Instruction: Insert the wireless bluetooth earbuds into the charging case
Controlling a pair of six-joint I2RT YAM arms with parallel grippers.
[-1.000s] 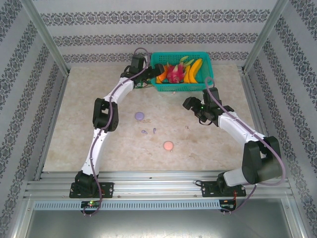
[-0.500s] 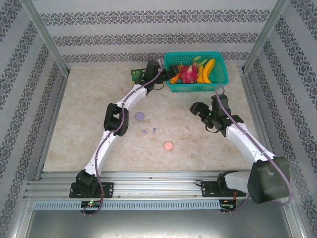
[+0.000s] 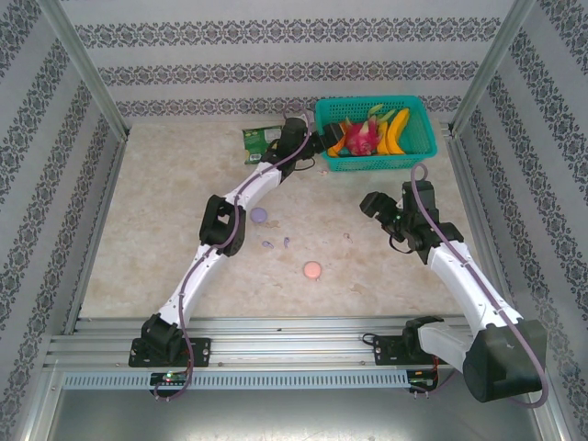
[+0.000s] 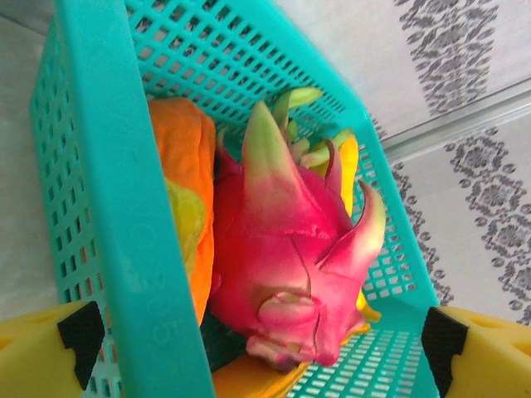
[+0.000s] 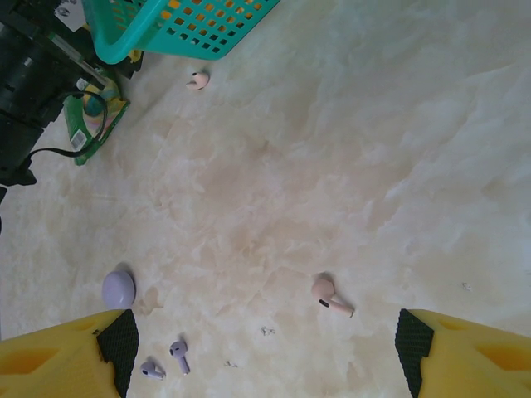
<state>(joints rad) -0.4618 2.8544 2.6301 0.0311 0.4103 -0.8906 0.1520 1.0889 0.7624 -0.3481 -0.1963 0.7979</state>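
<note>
From my desk I saw both claws empty. The left gripper (image 4: 264, 348) was spread to its widest above the teal mesh basket (image 4: 116, 207) and the dragon fruit (image 4: 290, 249) in it, well away from the job. The right gripper (image 5: 265, 344) was open wide too, over the bare marbled table (image 5: 373, 124).

The pieces lay scattered. One pink earbud (image 5: 328, 294) lay on its side just ahead of the right claw. A second pink earbud (image 5: 197, 80) lay close under the basket, and the two lavender earbuds (image 5: 178, 355) lay together near the lavender case (image 5: 119, 288). The pink case (image 3: 312, 270) lay apart, nearer the arm bases.

I judged the buds to be featherweight, hard and glossy: a rounded head on a short stem. They would likely skid on the smooth tabletop or squirt out of a sloppy pinch, though a firm squeeze should not hurt them. I would have closed the pads across the bulbous head where it meets the stem, leaving the stem free to drop into its socket.

The cases read as small, smooth, coin-like discs. From overhead I could not tell whether either lid was open.
</note>
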